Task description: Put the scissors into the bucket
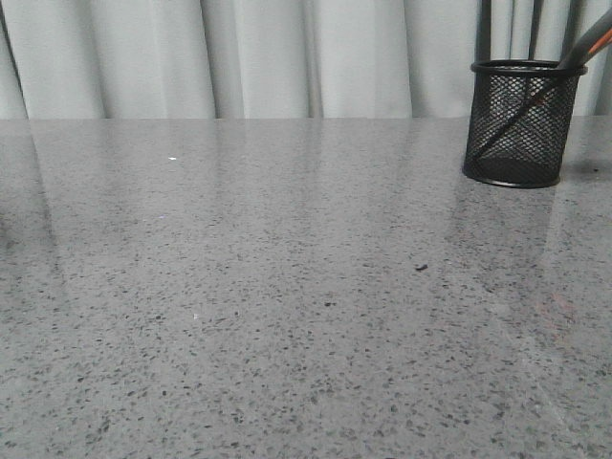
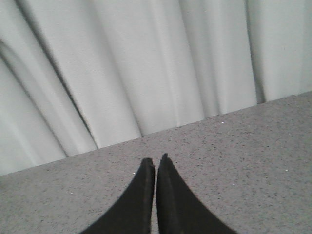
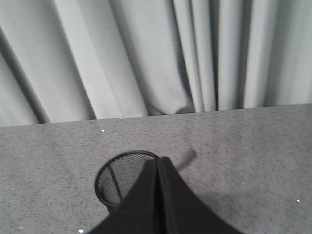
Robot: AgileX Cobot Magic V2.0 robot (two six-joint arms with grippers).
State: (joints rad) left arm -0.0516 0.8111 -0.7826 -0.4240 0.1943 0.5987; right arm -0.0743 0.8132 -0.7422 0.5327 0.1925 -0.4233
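Speckled grey table (image 1: 287, 316) fills the near ground of the front view. At its far right stands the bucket (image 1: 521, 124), upright, with the scissors (image 1: 585, 46) inside it, blades down and handle leaning out over the rim. Back from the bucket and higher than it is the right gripper (image 3: 158, 161), fingers pressed together, holding nothing. Left gripper (image 2: 155, 162) is likewise closed and empty, with the curtain (image 1: 287, 57) behind the bucket.

- grey speckled stone-look table (image 1: 287, 316), glossy, reaching back to a pale curtain (image 1: 287, 57)
- black wire-mesh bucket (image 1: 521, 124) stands upright on its far right part
- a small white fleck (image 1: 172, 158) lies far left
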